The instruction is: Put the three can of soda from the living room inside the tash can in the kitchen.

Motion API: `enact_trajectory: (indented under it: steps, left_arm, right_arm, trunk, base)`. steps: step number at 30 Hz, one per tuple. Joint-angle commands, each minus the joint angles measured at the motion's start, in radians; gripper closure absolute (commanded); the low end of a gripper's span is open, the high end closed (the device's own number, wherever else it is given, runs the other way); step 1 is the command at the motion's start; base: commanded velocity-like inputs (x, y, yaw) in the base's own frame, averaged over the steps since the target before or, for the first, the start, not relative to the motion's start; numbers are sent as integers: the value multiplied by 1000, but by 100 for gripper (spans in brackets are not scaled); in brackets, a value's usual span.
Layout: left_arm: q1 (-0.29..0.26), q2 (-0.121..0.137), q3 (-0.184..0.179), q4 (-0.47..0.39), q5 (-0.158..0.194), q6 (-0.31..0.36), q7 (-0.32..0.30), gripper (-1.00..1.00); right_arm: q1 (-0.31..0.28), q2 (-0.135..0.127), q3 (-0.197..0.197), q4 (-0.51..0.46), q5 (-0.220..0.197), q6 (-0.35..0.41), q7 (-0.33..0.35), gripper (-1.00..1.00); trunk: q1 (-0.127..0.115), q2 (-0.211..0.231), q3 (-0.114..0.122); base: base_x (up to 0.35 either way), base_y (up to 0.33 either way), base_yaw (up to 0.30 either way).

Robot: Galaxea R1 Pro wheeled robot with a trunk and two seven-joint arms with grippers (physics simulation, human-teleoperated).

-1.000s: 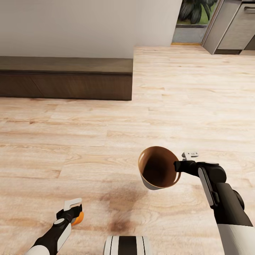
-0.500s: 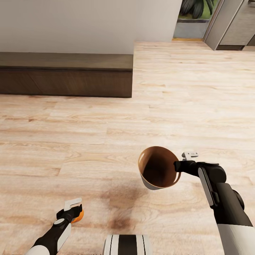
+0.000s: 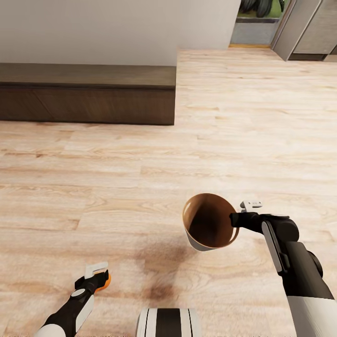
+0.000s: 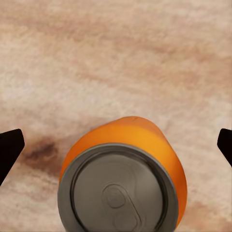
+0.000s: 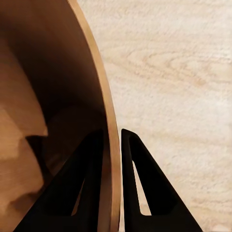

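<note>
Soda can (image 4: 123,179), base hidden, between open left fingers (image 3: 99,279).

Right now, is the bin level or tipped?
About level. The tash can hangs off the floor, pinched by its rim in the right gripper, mouth facing up.

Black-and-white arms (image 3: 292,262) — dark grippers, white-tipped fingers (image 3: 251,204).

One orange soda can (image 4: 123,176) sits between the fingers of the left pincer (image 3: 97,277). One bin (image 3: 208,222), pale outside and brown inside, has its rim pinched by the right pincer (image 3: 236,217). One long dark bench (image 3: 87,93) stands well ahead of both pincers. Two arms are visible.
</note>
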Motion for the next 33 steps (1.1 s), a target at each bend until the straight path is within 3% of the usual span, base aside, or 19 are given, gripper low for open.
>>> enact_trajectory:
  steps: [1,18,33]
  left_arm:
    - [0,0,0,0,0,0,0,-100]
    - [0,0,0,1,0,0,0,-100]
    - [0,0,0,1,0,0,0,-100]
  right_arm:
    - [0,0,0,0,-22,3,6,100]
    - [0,0,0,0,-22,3,6,100]
    - [0,0,0,0,-22,2,6,100]
  trunk:
    - [0,0,-2]
    - [0,0,-29]
    - [0,0,-35]
  base:
    - [0,0,0]
    - [0,0,0]
    - [0,0,0]
